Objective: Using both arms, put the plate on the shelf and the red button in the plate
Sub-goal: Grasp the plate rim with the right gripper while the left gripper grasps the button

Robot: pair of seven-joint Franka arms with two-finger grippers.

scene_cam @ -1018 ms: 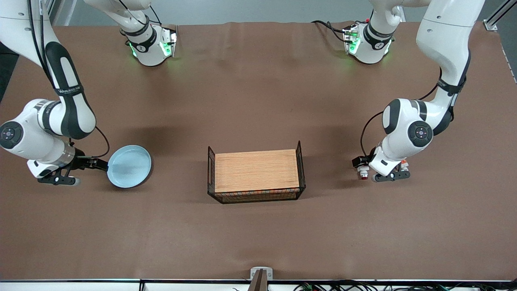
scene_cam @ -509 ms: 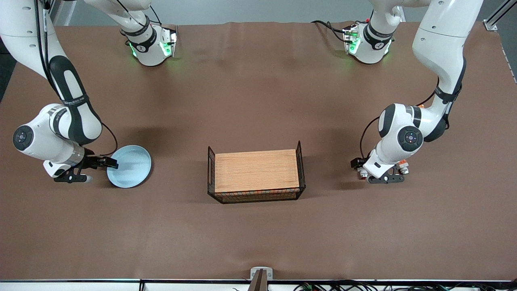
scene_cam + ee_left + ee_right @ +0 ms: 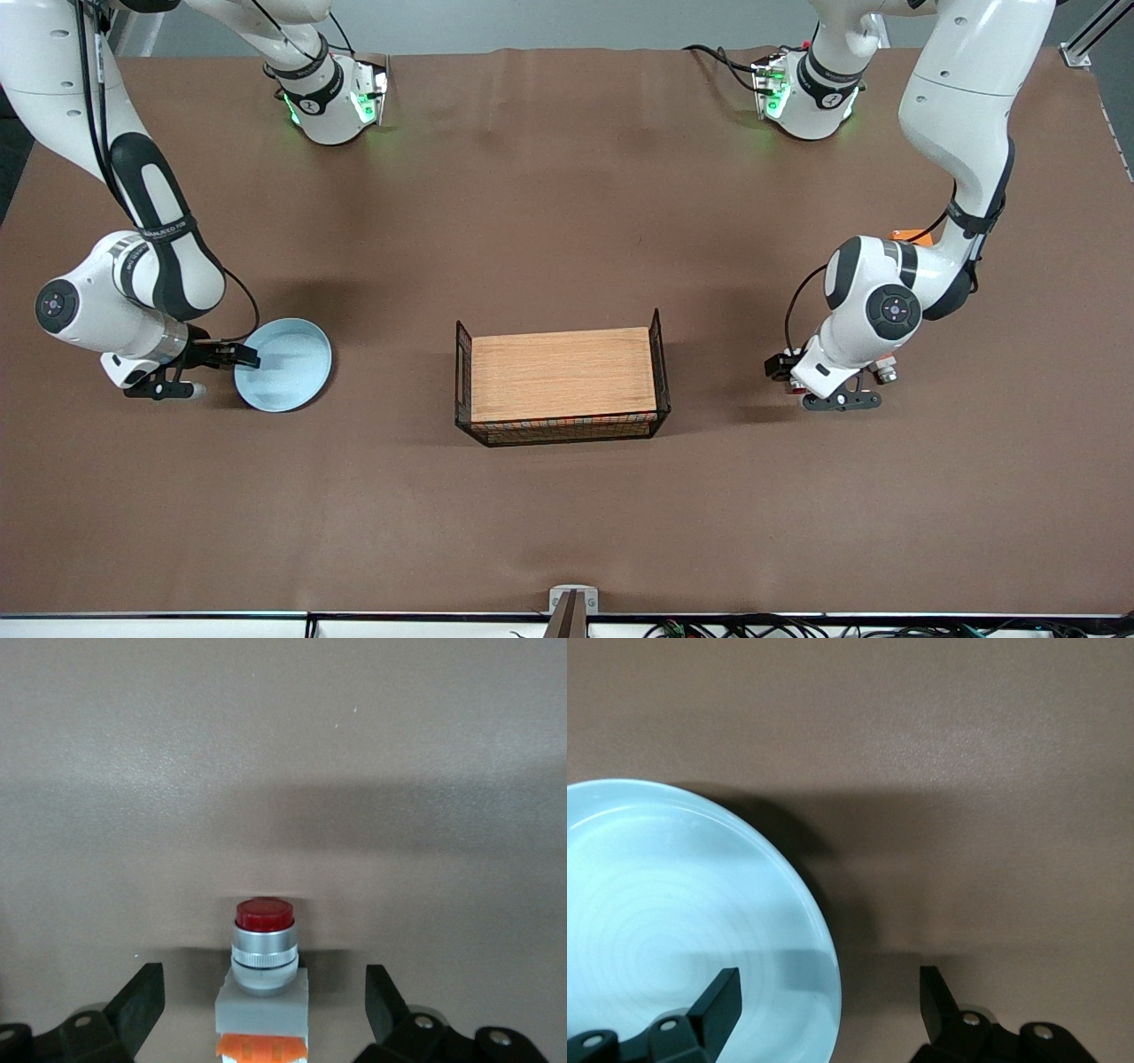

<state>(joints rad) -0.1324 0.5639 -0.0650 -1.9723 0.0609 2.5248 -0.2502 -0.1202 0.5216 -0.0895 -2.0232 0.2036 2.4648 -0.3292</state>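
Right gripper (image 3: pixel 828 1001) sat spread astride the rim of the round pale blue plate (image 3: pixel 292 368). Left gripper (image 3: pixel 264 997) sat spread around the small grey red-capped button (image 3: pixel 263 979), fingers (image 3: pixel 142 997) apart from it.

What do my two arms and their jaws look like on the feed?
Both arms are glossy white with black joint bands and black cables looped at the wrists. The bases glow green. The left gripper and right gripper are black, with stubby angular jaws.

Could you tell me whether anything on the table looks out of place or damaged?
Nothing stands out: the plate lies flat with the open right gripper straddling its rim, and the red button sits intact between the open left gripper.
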